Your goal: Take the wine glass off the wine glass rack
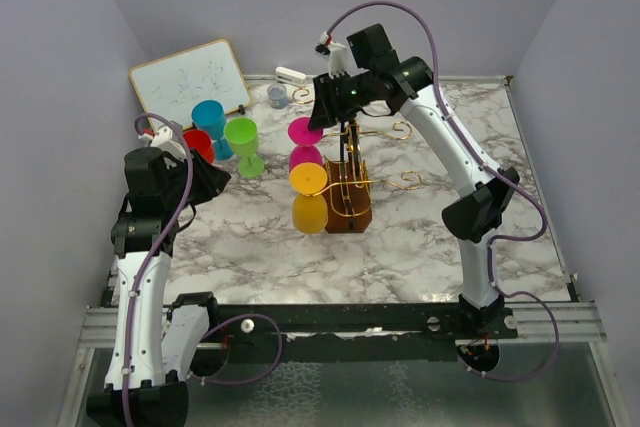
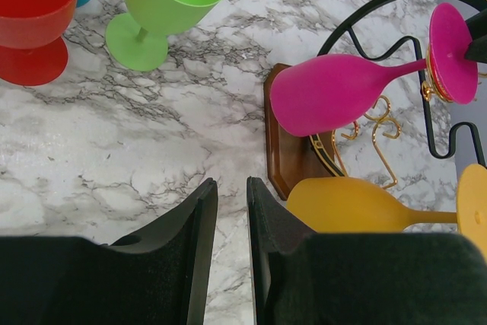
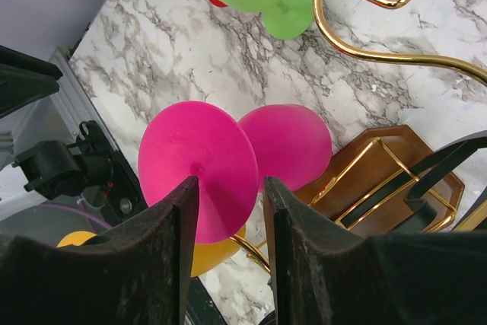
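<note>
The wine glass rack is a gold wire stand on a brown wooden base at the table's middle. A pink wine glass hangs on it upside down, foot up, behind a yellow wine glass. My right gripper is open, and its fingertips sit just above the pink glass's foot, whose right edge lies between them. It also shows in the top view. My left gripper is empty with a narrow gap, high over the marble to the left of the rack.
Green, red and blue glasses stand upright at the left. A whiteboard leans at the back left. A small cup and a white object sit at the back edge.
</note>
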{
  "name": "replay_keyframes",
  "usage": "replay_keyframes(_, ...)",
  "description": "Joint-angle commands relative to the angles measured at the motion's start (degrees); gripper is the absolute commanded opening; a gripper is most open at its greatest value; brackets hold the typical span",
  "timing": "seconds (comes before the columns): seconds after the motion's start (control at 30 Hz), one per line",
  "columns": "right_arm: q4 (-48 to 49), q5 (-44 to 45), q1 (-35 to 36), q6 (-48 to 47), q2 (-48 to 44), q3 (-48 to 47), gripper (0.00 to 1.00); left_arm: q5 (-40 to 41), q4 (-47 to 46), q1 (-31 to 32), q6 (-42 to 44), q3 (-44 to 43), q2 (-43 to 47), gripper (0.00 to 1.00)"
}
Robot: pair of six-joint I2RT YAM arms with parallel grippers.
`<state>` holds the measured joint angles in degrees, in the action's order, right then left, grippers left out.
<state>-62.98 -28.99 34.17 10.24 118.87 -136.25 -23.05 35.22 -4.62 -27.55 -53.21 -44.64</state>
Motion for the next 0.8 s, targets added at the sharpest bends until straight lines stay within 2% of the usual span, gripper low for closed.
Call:
replay_keyframes(0.0, 0.19, -2.55, 0.24, -0.19, 0.16, 0.64, 0.38, -1.65, -0.49, 0.23, 0.39, 0.54, 0.85, 0.26)
replay_keyframes(0.43, 5.20, -8.70, 0.37, 1.53, -2.54, 3.08, 0.13, -1.74, -0.32, 0.23, 0.11, 0.83, 0.77, 0.26)
replay_keyframes(0.77, 10.40, -15.60, 0.45, 4.44, -4.49, 4.61, 0.12, -1.70, -0.07, 0.23, -0.07, 0.65, 0.69, 0.26)
